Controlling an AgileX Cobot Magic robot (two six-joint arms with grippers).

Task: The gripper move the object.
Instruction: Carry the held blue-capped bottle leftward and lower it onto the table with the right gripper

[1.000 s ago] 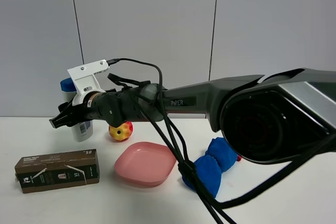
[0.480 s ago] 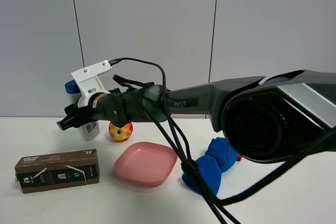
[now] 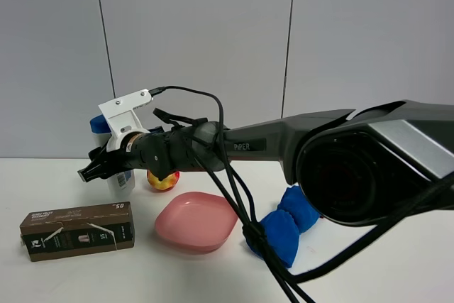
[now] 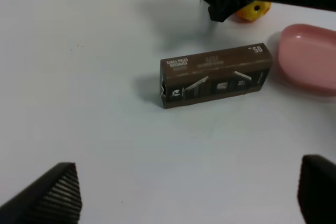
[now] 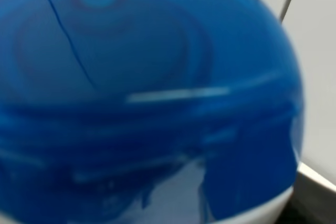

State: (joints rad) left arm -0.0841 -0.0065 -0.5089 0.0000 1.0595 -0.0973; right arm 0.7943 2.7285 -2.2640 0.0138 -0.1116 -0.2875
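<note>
White plastic, smooth and stiff, was seen to form the shampoo bottle [image 3: 125, 178], which was held tilted behind the pink dish [image 3: 196, 221] and off to its left, with the blue cap [image 3: 98, 124] leaning away from the dish. The right gripper [image 3: 91, 170] was judged to be clamped across the bottle's body below the cap, since the bottle leaned with no other support. The contact itself was hidden by the wrist. In the right wrist view only the cap [image 5: 142, 93] was shown, close and blurred. The left gripper [image 4: 186, 182] was spread wide with nothing between its fingers, farther from the dish than the brown carton [image 4: 215, 74].

The bottle was judged rigid but slightly squeezable, with a slick skin and label. Its fill, and so its weight, could not be told. Being tall, it was expected to swing or slip if taken near the cap, so a hold around the mid-body was thought safer.

A yellow-and-red ball [image 3: 162, 181] was seen just behind the dish's left rim, close to the bottle's base, and could be knocked. The carton lay left of the dish and a blue cloth [image 3: 282, 228] right of it. Bare table [image 3: 106, 274] was seen in front of the dish, while behind it the table met the wall [image 3: 213, 33], leaving little room.
</note>
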